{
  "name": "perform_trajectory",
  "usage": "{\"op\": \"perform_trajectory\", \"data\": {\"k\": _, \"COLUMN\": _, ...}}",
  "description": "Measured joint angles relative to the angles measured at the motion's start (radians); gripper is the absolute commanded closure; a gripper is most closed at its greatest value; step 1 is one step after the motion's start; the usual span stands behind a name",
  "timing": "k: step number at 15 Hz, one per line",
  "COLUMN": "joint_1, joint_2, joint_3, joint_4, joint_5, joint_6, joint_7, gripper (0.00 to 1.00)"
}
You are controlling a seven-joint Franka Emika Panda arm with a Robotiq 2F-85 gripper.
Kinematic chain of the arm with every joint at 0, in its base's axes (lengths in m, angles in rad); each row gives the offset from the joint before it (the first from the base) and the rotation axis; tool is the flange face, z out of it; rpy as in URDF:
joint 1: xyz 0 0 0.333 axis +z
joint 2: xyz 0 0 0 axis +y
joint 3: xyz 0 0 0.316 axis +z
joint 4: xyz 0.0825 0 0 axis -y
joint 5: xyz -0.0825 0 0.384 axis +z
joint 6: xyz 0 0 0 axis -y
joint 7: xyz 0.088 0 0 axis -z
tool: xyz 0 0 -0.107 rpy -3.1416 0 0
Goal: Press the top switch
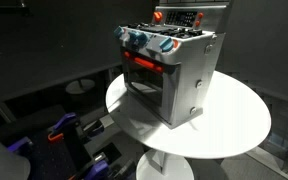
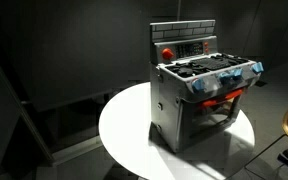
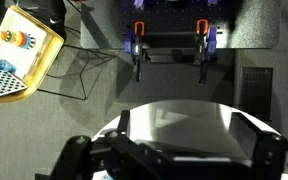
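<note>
A grey toy stove (image 1: 179, 75) stands on a round white table (image 1: 234, 125) and shows in both exterior views (image 2: 199, 100). Its raised back panel (image 1: 187, 17) carries a red round button (image 1: 159, 16) and a row of small switches; the panel (image 2: 189, 47) and the button (image 2: 168, 53) also show from the other side. Blue and red knobs line the front edge. In the wrist view my gripper (image 3: 184, 150) is open and empty, its dark fingers spread over the white table top (image 3: 179, 120). A bit of the stove shows at the bottom of the wrist view. Part of the arm shows in one of the exterior views.
A yellow toy tray (image 3: 14, 50) stands on wire legs at the upper left of the wrist view. A frame with blue and orange clamps (image 3: 169, 40) stands beyond the table. Blue and purple gear (image 1: 69, 135) sits low beside the table. Dark curtains surround the scene.
</note>
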Motion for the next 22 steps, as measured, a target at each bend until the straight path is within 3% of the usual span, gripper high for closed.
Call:
{"op": "perform_trajectory", "data": {"k": 8, "joint_1": 0.002, "joint_2": 0.011, "joint_3": -0.007, "joint_4": 0.004, "joint_5": 0.0, "joint_6": 0.038, "joint_7": 0.0, "gripper": 0.0}}
{"op": "perform_trajectory", "data": {"k": 22, "joint_1": -0.03, "joint_2": 0.215, "joint_3": -0.084, "joint_4": 0.112, "joint_5": -0.048, "joint_6": 0.469, "joint_7": 0.107, "gripper": 0.0}}
